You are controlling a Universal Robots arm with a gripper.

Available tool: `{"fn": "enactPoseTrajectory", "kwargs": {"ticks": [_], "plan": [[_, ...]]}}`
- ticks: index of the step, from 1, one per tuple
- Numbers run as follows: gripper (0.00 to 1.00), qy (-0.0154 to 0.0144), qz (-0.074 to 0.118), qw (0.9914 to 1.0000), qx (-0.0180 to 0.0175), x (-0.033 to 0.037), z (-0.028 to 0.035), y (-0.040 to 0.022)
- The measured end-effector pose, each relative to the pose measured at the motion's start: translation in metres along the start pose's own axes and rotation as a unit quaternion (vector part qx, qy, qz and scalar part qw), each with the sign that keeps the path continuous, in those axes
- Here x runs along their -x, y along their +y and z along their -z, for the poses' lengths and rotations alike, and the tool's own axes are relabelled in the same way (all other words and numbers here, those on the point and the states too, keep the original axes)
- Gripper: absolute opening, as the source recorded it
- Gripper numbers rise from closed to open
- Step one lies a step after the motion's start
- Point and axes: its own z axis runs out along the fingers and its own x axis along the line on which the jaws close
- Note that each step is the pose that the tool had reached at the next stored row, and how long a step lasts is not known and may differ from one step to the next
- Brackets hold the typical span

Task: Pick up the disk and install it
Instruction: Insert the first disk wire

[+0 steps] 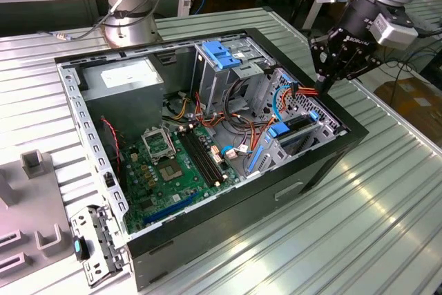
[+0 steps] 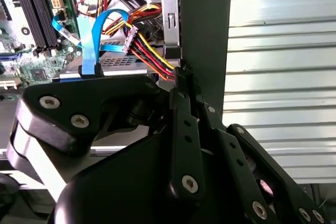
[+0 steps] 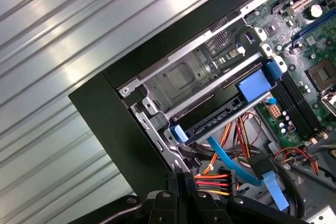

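Observation:
The disk [image 1: 295,124] lies flat in a bay of the drive cage at the open computer case's end, on the exterior view's right. It is a dark slab with blue rails, and the first wrist view shows the disk [image 3: 212,123] with its blue handle [image 3: 253,84]. My gripper [image 1: 322,90] hangs just above the case wall beside that bay. In both wrist views its fingers [image 2: 181,108] are pressed together at the end of a red, orange and yellow power cable [image 2: 152,59], [image 3: 212,184]. The gripper [image 3: 185,180] is shut on that cable's plug.
A blue flat data cable [image 2: 97,35] and other loose wires crowd the space by the cage. A taller grey cage with a blue bracket [image 1: 222,54] stands behind. The motherboard [image 1: 173,164] covers part of the case floor. The case rests on a ribbed metal table [image 1: 359,212].

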Motion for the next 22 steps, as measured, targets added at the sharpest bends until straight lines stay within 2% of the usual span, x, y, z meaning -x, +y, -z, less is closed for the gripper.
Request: {"fn": "enactPoseTrajectory", "kwargs": {"ticks": [4, 6, 12, 16, 22], "plan": [[0.16, -0.0001, -0.029, 0.99958, -0.0005, 0.0002, 0.0000, 0.0000], [0.16, -0.0002, -0.047, 0.99890, -0.0008, 0.0008, 0.0000, 0.0005], [0.16, -0.0004, -0.072, 0.99742, -0.0014, 0.0032, -0.0003, 0.0022], [0.16, -0.0006, -0.102, 0.99477, -0.0020, 0.0055, -0.0007, 0.0038], [0.16, -0.0008, -0.124, 0.99226, -0.0025, 0.0080, -0.0011, 0.0055]]}}
